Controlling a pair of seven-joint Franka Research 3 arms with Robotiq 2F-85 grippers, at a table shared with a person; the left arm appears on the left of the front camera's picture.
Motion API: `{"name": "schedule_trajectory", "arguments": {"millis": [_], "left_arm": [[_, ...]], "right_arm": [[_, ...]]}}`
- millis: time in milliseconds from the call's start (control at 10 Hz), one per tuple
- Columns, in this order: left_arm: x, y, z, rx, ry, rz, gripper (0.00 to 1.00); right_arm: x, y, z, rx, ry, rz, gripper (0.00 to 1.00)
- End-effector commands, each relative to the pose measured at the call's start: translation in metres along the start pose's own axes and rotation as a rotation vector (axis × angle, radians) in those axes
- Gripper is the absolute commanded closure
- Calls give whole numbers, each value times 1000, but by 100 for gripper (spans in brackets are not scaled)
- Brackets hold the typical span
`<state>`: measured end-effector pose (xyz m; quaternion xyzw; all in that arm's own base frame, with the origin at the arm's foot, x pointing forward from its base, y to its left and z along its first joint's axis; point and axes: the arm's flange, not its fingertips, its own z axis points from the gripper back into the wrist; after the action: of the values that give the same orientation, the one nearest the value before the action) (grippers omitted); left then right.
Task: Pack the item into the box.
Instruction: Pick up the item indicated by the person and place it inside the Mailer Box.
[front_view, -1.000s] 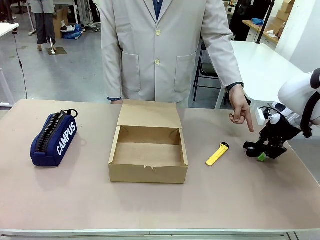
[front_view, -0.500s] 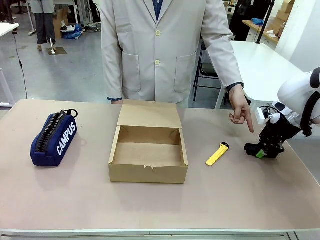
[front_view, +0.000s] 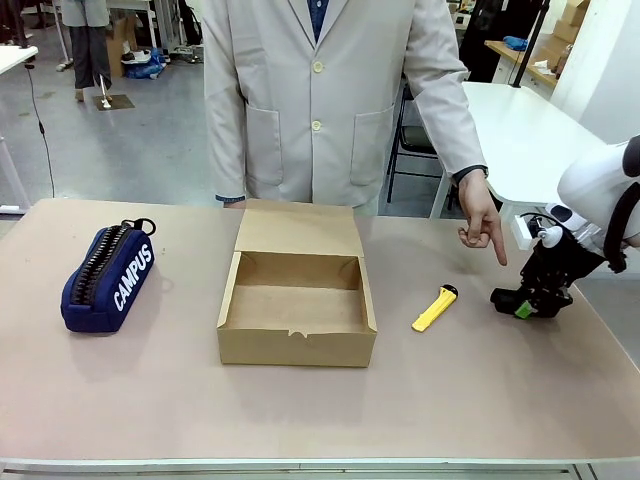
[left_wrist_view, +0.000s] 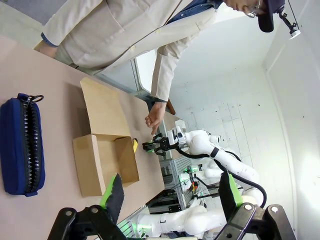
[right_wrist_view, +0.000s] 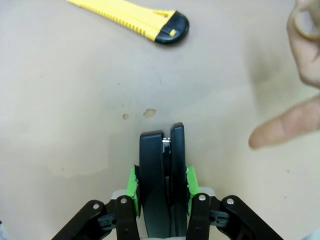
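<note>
Two green pads (right_wrist_view: 133, 181) of your right claw (front_view: 522, 306) pinch the black stapler (right_wrist_view: 161, 165) by its long sides, low at the right end of the table (front_view: 150, 400), well apart from the open box (front_view: 296, 346). That grip looks ready for carrying it across. Your left claw (left_wrist_view: 169, 196) stands spread, empty.

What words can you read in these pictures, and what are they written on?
"CAMPUS": white letters on the side of the blue pouch.
The box, the yellow knife and the black stapler show no writing that can be read.
</note>
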<state>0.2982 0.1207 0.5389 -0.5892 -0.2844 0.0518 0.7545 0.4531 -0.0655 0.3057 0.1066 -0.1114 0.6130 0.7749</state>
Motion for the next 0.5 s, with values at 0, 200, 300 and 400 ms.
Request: {"name": "schedule_trajectory", "arguments": {"millis": [0,200,300,400], "left_arm": [[2,-1,-2,-18,-5,-25,0],[2,-1,-2,-18,-5,-25,0],[2,-1,-2,-18,-5,-25,0],[2,-1,-2,-18,-5,-25,0]], "right_arm": [[5,23,53,-15,12,-70,78],[12,73,125,-44,64,-195,78],[20,101,150,-72,64,-221,78],[32,126,165,-137,31,-240,78]]}}
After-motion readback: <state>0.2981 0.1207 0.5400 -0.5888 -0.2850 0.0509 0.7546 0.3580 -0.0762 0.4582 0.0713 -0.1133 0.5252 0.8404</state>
